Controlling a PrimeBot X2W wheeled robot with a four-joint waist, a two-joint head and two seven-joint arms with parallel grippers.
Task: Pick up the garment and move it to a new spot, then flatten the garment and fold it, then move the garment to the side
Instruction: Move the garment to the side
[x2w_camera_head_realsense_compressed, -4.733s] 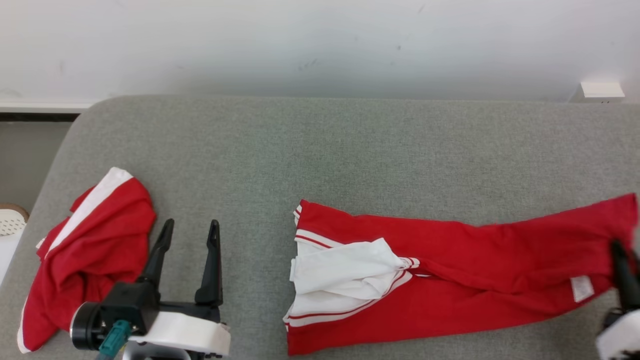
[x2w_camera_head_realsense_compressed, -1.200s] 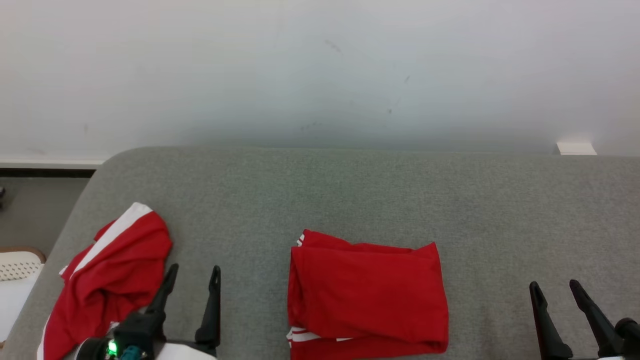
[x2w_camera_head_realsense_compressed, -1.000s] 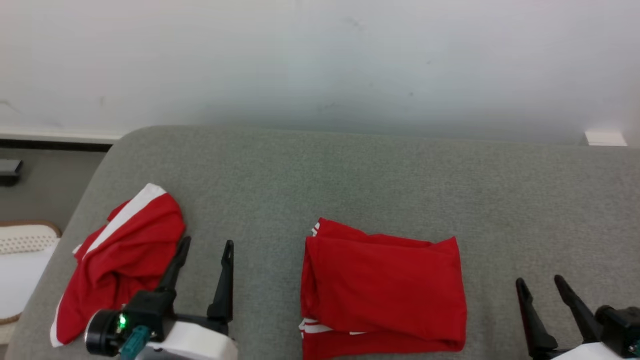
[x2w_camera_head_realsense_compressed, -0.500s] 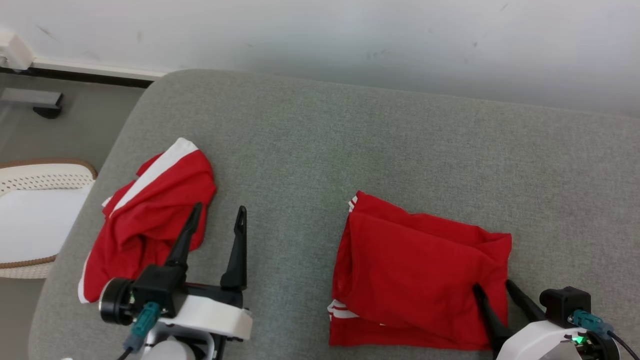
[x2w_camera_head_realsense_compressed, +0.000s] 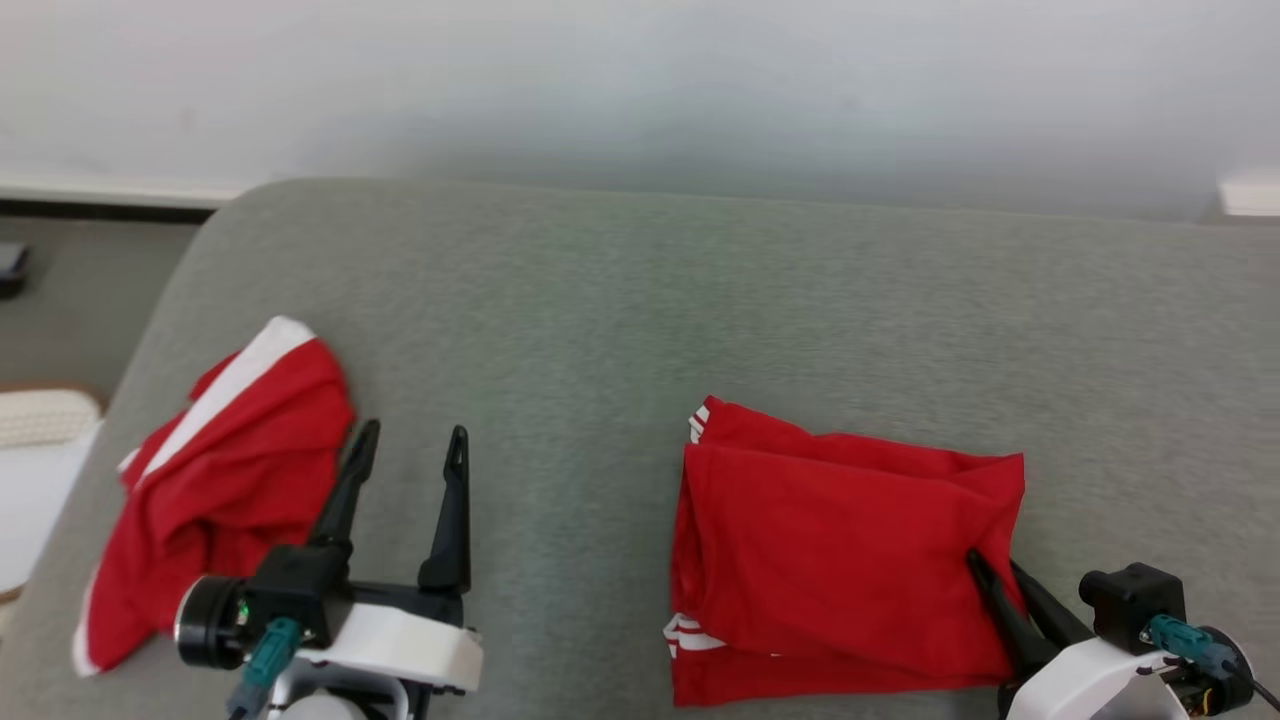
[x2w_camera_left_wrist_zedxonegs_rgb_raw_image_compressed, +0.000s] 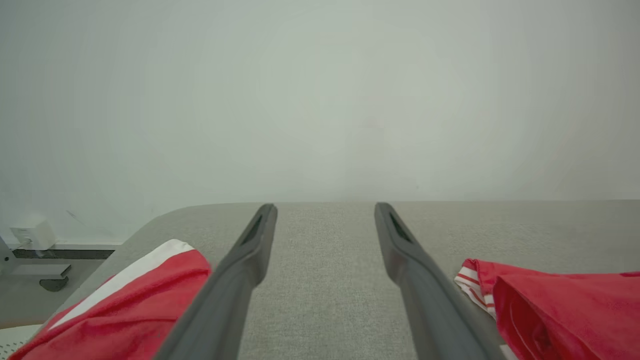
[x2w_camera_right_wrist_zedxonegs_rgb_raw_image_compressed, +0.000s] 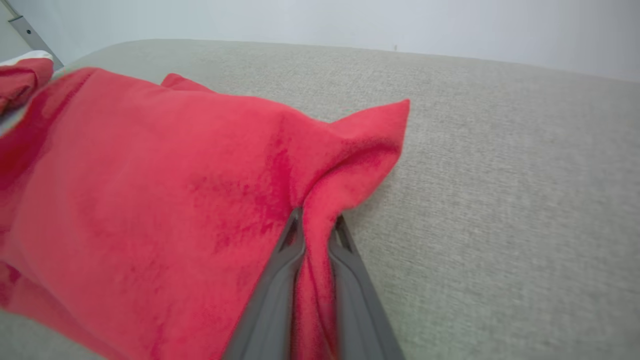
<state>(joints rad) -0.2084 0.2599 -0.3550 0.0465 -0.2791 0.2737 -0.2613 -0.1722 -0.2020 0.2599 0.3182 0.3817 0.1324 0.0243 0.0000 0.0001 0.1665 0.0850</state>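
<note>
In the head view, the folded garment (x2w_camera_head_realsense_compressed: 840, 560), red with white stripes at its left edge, lies on the grey cushion (x2w_camera_head_realsense_compressed: 640, 300), right of centre and close to the near edge. The right gripper (x2w_camera_head_realsense_compressed: 992, 562) reaches in from the lower right, and its jaws are narrow, nipping the garment's near right corner. The left gripper (x2w_camera_head_realsense_compressed: 414, 430) hovers over bare cushion at the lower left with its jaws wide and nothing between them. Just to its left lies a crumpled garment (x2w_camera_head_realsense_compressed: 230, 470), red with a white band, apart from the folded one. A pale wall (x2w_camera_head_realsense_compressed: 640, 80) rises behind the cushion.

In the left wrist view, the left gripper (x2w_camera_left_wrist_zedxonegs_rgb_raw_image_compressed: 325, 207) points along the cushion (x2w_camera_left_wrist_zedxonegs_rgb_raw_image_compressed: 325, 280) toward the wall, jaws spread wide. The crumpled garment (x2w_camera_left_wrist_zedxonegs_rgb_raw_image_compressed: 135, 310) sits outside one finger, and the striped edge of the folded garment (x2w_camera_left_wrist_zedxonegs_rgb_raw_image_compressed: 565, 310) sits outside the other.

In the right wrist view, the right gripper (x2w_camera_right_wrist_zedxonegs_rgb_raw_image_compressed: 317, 217) has its jaws drawn close on a ridge of red cloth, with the fabric pinched up between the fingers. The folded garment (x2w_camera_right_wrist_zedxonegs_rgb_raw_image_compressed: 150, 175) spreads out to the left, one corner peaking above the fingertips, and bare cushion (x2w_camera_right_wrist_zedxonegs_rgb_raw_image_compressed: 500, 175) lies to the right.
</note>
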